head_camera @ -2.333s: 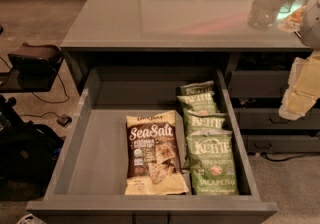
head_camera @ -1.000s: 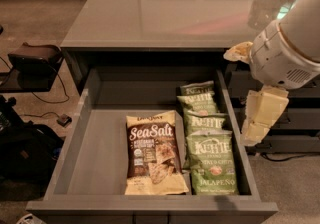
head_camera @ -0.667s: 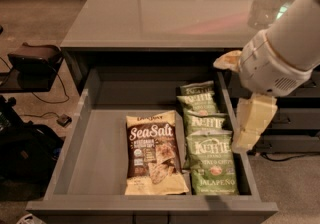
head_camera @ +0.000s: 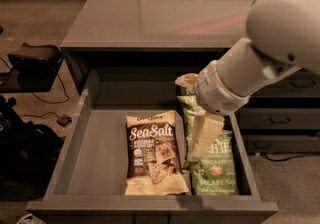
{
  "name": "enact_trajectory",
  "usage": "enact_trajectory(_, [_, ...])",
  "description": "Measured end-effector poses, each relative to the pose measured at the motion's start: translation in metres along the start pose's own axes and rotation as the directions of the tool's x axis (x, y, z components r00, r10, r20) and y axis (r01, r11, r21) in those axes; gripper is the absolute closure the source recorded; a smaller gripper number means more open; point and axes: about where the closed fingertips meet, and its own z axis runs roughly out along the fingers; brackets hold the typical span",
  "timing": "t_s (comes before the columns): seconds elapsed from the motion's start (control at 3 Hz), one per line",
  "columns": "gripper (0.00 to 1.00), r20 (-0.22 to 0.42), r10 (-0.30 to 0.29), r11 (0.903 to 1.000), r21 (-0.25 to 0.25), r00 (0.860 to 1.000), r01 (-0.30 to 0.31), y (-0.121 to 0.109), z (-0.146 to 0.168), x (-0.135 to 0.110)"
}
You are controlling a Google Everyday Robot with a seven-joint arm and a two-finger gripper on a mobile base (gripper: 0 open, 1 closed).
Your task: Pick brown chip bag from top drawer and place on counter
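The brown Sea Salt chip bag lies flat in the open top drawer, near the centre of the drawer floor. My gripper hangs over the right part of the drawer, above the green bags and just right of the brown bag's upper edge. Its two cream fingers stand apart and hold nothing. The white arm reaches in from the upper right. The grey counter lies behind the drawer.
Several green Kettle jalapeño chip bags lie along the drawer's right side, partly hidden by my gripper. Closed lower drawers sit to the right. A black stand and cables are on the floor at the left.
My arm has swung in from the right edge and moved left and down over the drawer, above the green bags. The bags have not moved.
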Motion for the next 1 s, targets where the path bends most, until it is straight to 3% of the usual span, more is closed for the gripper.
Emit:
enact_trajectory(0.33, [0.00, 0.035, 0.035, 0.9988, 0.031, 0.999, -0.036, -0.018, 0.035, 0.004])
enact_trajectory(0.67, [0.00, 0.028, 0.071, 0.9967, 0.038, 0.997, -0.072, -0.029, 0.068, 0.018])
enact_trajectory(1.0, [0.00, 0.008, 0.110, 0.9938, 0.017, 0.994, -0.110, -0.032, 0.096, 0.034])
